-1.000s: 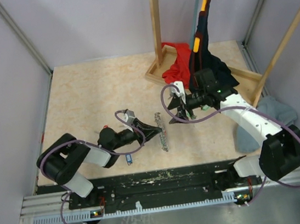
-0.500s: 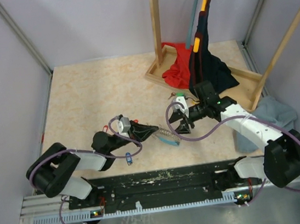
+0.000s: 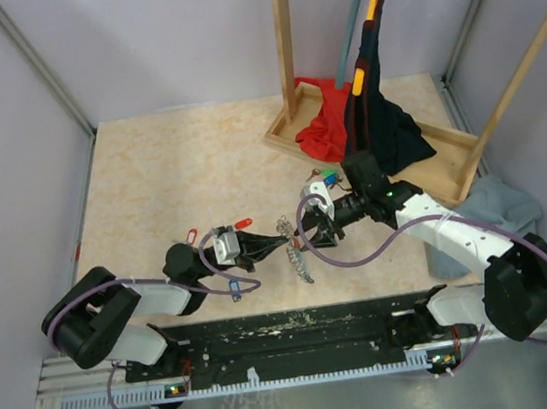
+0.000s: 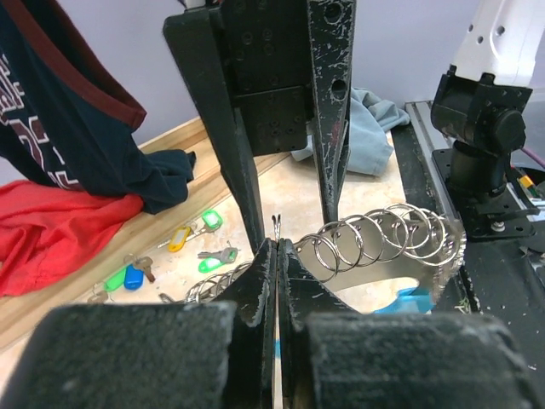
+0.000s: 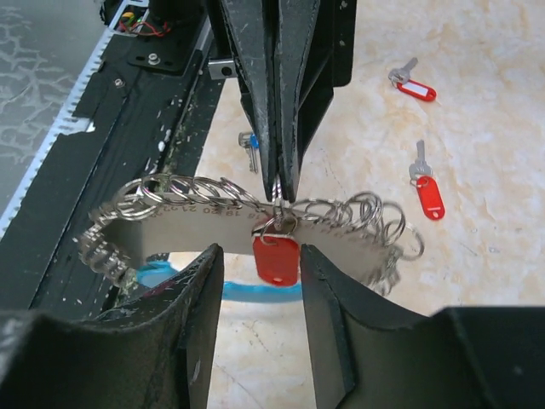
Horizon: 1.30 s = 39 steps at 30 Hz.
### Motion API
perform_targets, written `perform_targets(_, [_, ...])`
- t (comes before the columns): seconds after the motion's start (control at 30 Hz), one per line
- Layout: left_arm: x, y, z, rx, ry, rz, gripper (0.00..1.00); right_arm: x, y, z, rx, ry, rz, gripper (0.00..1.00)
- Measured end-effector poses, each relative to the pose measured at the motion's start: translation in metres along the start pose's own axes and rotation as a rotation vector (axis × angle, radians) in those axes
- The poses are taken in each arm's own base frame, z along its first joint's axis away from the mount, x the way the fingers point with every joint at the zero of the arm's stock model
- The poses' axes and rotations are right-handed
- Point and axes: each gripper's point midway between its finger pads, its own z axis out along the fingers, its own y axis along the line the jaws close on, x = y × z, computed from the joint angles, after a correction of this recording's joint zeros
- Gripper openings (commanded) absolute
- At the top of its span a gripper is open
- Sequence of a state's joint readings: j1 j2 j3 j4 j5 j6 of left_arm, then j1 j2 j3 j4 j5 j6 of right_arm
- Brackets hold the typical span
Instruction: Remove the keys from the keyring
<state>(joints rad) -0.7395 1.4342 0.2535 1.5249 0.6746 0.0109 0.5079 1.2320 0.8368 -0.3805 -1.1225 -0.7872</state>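
Note:
The keyring [image 5: 174, 213], a floppy band strung with metal rings and a light-blue sleeve [image 5: 174, 279], hangs well above the table between both arms [image 3: 294, 250]. My left gripper [image 5: 279, 189] is shut on it from the side, right where a red-tagged key [image 5: 277, 259] dangles. My right gripper [image 5: 260, 294] is open, with its fingers [image 5: 197, 328] on either side of that red tag and not touching it. Loose keys lie on the table: red tags [image 5: 428, 196] [image 5: 415, 89], a blue one [image 3: 234, 290], and green, yellow and blue ones [image 4: 211, 220] near the rack.
A wooden rack [image 3: 287, 61] holds a dark garment [image 3: 383, 119] at the back right, with a red cloth [image 3: 323, 122] on its base. A grey-blue cloth [image 3: 501, 210] lies at the right edge. The black base rail [image 3: 290, 328] runs along the near edge.
My right gripper has come down and left to the keyring, and its jaws have narrowed around the red tag. The left gripper has drawn back slightly with the keyring.

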Motion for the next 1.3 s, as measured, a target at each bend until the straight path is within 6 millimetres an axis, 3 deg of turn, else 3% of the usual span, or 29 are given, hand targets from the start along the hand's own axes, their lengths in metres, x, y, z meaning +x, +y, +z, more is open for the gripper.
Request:
perform_targets(0.17, [-0.006, -0.007, 0.000, 0.053, -0.015, 0.080, 0.00, -0.002, 0.001, 0.008, -0.008, -0.010, 0.006, 0.49])
perform_targets(0.33, [-0.016, -0.010, 0.000, 0.079, -0.039, 0.151, 0.00, -0.007, 0.002, 0.015, -0.015, -0.017, -0.007, 0.49])
perform_targets(0.63, [-0.017, -0.007, 0.000, 0.069, -0.041, 0.175, 0.00, -0.009, 0.002, 0.021, -0.012, -0.039, 0.035, 0.49])
perform_targets(0.93, [-0.029, 0.001, 0.002, 0.012, -0.067, 0.192, 0.00, -0.013, -0.006, 0.023, 0.029, -0.061, 0.087, 0.43])
perform_targets(1.1, [-0.032, 0.003, 0.002, -0.007, -0.075, 0.195, 0.00, -0.018, -0.004, 0.024, 0.011, -0.082, 0.101, 0.43])
perform_targets(1.3, [-0.040, 0.005, 0.002, -0.021, -0.092, 0.208, 0.00, -0.020, 0.000, 0.030, -0.021, -0.097, 0.131, 0.36])
